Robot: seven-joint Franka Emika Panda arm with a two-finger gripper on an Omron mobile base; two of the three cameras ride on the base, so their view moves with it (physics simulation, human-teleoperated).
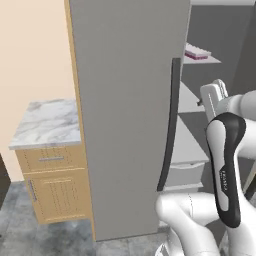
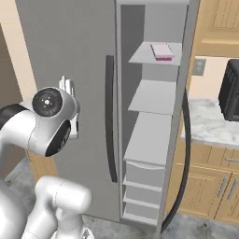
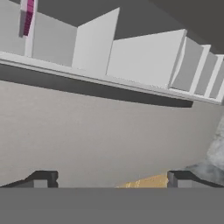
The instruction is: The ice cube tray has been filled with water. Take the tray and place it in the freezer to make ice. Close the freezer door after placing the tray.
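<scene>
The ice cube tray [image 2: 162,51], pale pink with a magenta rim, lies on the upper shelf inside the open freezer [image 2: 154,135]. The same tray [image 1: 197,52] sits at the upper right of the left base view, and the rolled hand view catches the tray [image 3: 27,17] as a magenta strip. The freezer door [image 2: 188,70] stands swung open, edge-on, with its long dark handle [image 2: 185,154] curving down. My gripper [image 3: 111,180] is open with nothing between its fingers. It hangs in front of the closed grey door [image 2: 70,42], left of the shelves and well below the tray. The hand [image 1: 215,97] is apart from everything.
A marble counter [image 1: 47,122] over wooden cabinets [image 1: 57,192] stands left of the fridge. To the right of the open door are another marble counter [image 2: 210,123], a dark appliance [image 2: 231,95] and wooden cabinets [image 2: 205,186]. The closed door's dark handle [image 1: 171,125] runs beside my arm.
</scene>
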